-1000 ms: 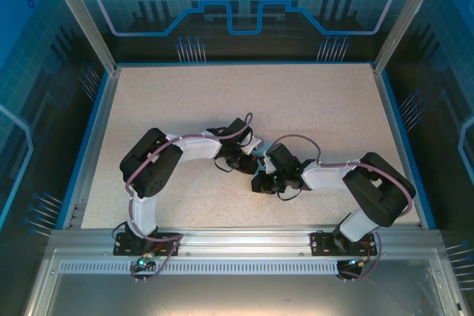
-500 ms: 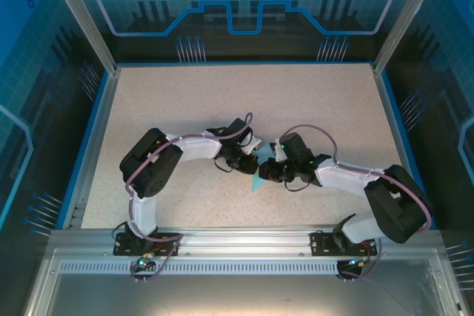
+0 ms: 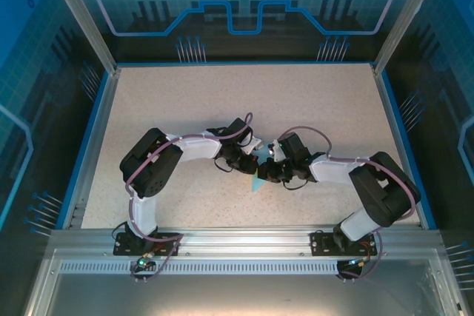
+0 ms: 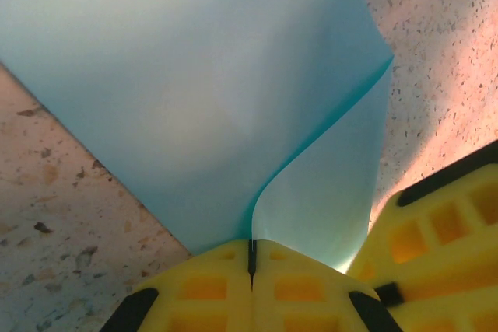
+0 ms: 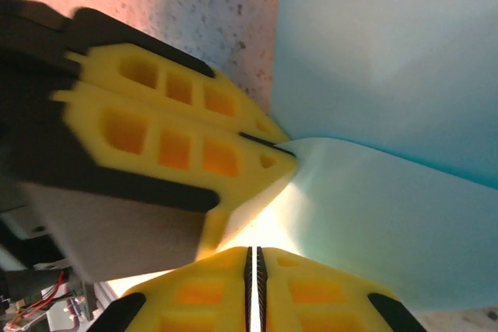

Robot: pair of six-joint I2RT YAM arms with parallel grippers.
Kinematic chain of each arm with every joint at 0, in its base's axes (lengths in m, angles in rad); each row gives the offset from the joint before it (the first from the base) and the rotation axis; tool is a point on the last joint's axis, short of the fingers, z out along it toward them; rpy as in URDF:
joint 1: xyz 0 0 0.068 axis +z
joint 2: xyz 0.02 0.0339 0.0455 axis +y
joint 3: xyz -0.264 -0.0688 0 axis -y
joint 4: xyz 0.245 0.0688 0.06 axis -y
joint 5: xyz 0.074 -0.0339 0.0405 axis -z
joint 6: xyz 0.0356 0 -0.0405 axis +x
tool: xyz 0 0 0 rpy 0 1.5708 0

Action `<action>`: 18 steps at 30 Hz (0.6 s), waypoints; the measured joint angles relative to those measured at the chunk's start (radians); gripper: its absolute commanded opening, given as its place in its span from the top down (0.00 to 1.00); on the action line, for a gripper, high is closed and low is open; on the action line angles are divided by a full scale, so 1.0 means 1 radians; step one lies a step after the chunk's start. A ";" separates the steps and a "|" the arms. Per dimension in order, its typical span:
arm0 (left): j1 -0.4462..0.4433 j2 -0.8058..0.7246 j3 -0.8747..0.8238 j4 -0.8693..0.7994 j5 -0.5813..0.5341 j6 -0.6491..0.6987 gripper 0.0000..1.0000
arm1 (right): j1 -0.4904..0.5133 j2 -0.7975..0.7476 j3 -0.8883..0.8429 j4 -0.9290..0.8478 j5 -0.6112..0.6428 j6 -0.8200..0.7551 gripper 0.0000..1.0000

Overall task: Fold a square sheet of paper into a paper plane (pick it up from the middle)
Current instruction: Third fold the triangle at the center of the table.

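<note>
While closed, left pincer (image 4: 250, 253) pinches paper; right pincer (image 5: 251, 260) slightly open, empty.

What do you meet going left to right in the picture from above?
The table's left edge, left arm's elbow, left hand, right hand, right arm's elbow, table's right edge. The blue paper is pinched where the hands meet.

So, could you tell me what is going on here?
The two arms meet at the middle of the table over a light-blue sheet of paper, partly folded, one flap curving up from a crease. The left end effector is shut on the paper's edge; the right end effector, close beside it, is slightly open and empty. It is not yet a plane.
</note>
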 measured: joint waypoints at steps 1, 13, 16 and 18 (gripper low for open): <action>0.000 0.000 0.000 0.000 0.000 0.000 0.94 | 0.004 0.014 -0.003 0.005 0.001 0.000 0.87; 0.000 0.000 0.000 0.000 -0.003 0.000 0.94 | 0.004 0.009 -0.012 -0.018 0.015 -0.004 0.86; 0.000 0.000 0.000 0.000 -0.003 0.000 0.94 | -0.007 -0.025 -0.008 -0.038 0.016 -0.013 0.86; 0.000 0.000 0.000 -0.001 -0.003 0.000 0.94 | -0.027 -0.024 -0.005 -0.034 0.013 -0.021 0.86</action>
